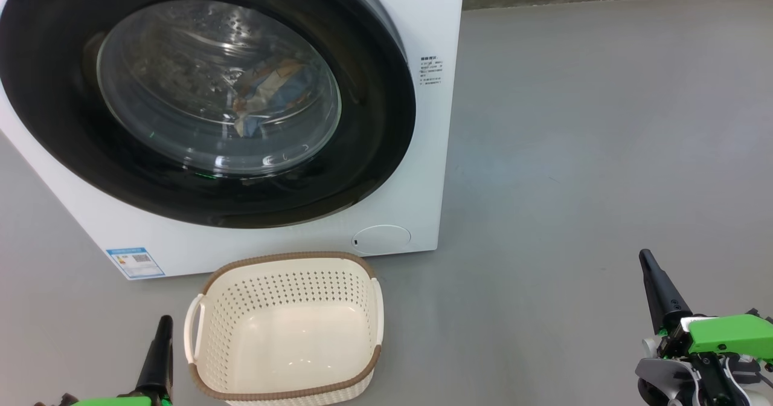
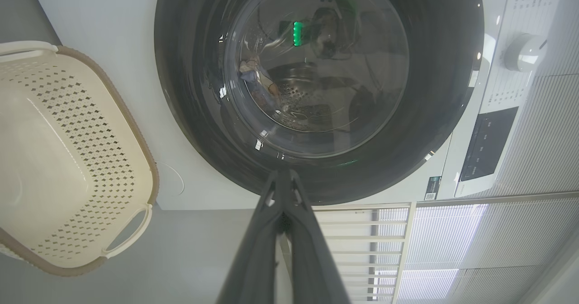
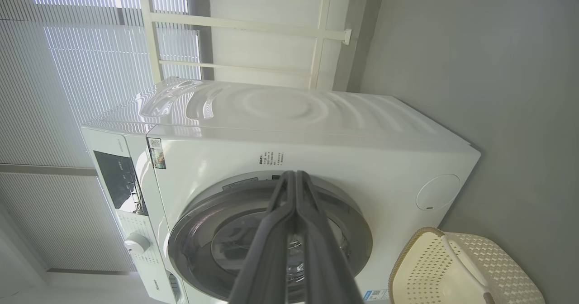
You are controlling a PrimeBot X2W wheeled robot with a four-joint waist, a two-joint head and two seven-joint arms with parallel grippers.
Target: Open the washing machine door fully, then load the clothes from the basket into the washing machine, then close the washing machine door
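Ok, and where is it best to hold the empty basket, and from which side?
Probably a white side handle: each loop stands off the wall, leaving a gap for a finger. The basket sits upright, so come from above; the left gripper is nearest the left handle.

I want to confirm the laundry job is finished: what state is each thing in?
washing machine door: shut.
clothes: inside the washing machine, visible behind the door.
basket: empty, upright on the floor.
left end effector: shut, holding nothing.
right end effector: shut, holding nothing.
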